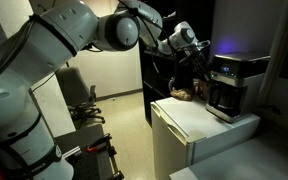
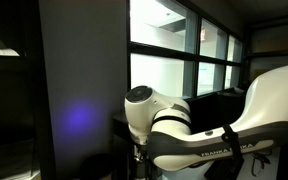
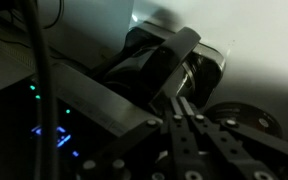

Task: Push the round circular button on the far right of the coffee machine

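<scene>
Gripper (image 3: 184,114), fingers pressed together in the wrist view, hangs just beside the coffee machine (image 1: 234,82) on the white cabinet (image 1: 189,120). This looks like the approach step. Next it must line up with the far-right round button, too dim to pick out, and press.

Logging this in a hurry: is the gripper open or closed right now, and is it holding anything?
Gripper: closed, fingers together, holding nothing, near the coffee machine.
</scene>
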`<control>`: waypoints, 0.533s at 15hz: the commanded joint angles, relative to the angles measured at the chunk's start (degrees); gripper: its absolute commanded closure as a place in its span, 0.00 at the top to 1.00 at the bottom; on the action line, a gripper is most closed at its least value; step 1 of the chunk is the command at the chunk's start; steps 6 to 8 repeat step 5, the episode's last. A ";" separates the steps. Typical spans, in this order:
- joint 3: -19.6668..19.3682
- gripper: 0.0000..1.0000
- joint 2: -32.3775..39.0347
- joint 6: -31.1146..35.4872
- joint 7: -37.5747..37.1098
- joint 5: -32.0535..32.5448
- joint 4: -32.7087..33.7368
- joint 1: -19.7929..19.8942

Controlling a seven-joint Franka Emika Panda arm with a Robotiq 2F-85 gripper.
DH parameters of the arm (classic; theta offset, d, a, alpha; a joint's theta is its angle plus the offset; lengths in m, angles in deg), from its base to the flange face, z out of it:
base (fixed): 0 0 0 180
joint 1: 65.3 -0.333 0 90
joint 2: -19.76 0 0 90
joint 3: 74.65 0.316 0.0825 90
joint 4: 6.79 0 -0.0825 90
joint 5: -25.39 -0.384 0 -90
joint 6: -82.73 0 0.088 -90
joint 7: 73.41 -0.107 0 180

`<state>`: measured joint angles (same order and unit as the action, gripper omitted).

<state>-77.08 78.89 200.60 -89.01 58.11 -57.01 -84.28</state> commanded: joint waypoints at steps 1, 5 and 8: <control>0.55 0.00 -7.01 -3.78 0.66 -0.14 -10.15 -0.33; 1.29 0.00 -12.82 -4.46 0.60 0.13 -18.92 -0.03; 1.29 0.00 -12.82 -4.46 0.60 0.13 -18.92 -0.03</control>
